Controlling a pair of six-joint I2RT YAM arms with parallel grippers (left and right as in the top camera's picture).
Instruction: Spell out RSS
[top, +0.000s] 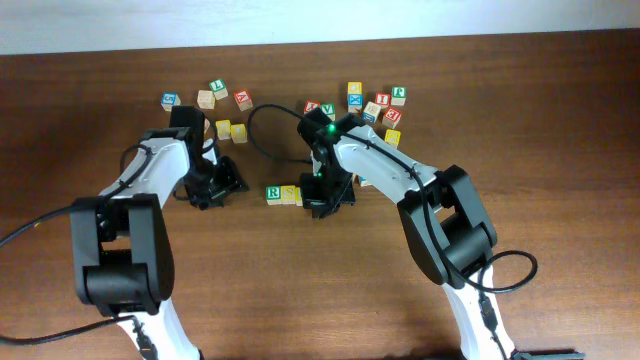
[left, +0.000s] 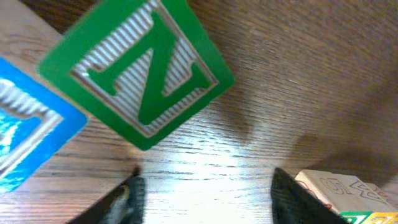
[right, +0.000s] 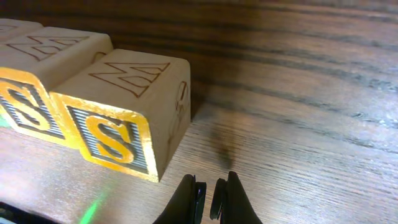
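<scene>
Dark brown wood grain fills the overhead view. The table (top: 560, 120) carries a scatter of small lettered wooden cubes (top: 355, 92) along the upper middle. At the centre of the frame lies a short row: a green-lettered R cube (top: 273, 192) with a yellow-framed S cube (top: 289, 193) touching its right side. The right claw (top: 325, 203) sits at the row's right end and hides what lies under it. The left claw (top: 212, 188) is down at the table left of centre, apart from the row. How far it is open cannot be told from here.

In the left wrist view, the left claw (left: 208, 199) has its fingers wide apart at the bottom edge, with bare table between them and nothing held. A green-framed cube (left: 140, 68) with a Z-shaped letter fills the upper left. A blue-framed cube (left: 25, 137) is cut off by the left edge, and a pale wooden cube (left: 342, 186) lies at the lower right.

In the right wrist view, the right claw (right: 208, 199) at bottom centre has its fingers almost together and is empty. A second S cube (right: 118, 112) lies just to its upper left, not touching it. The yellow-framed S cube (right: 37, 81) presses against that cube's left side.
</scene>
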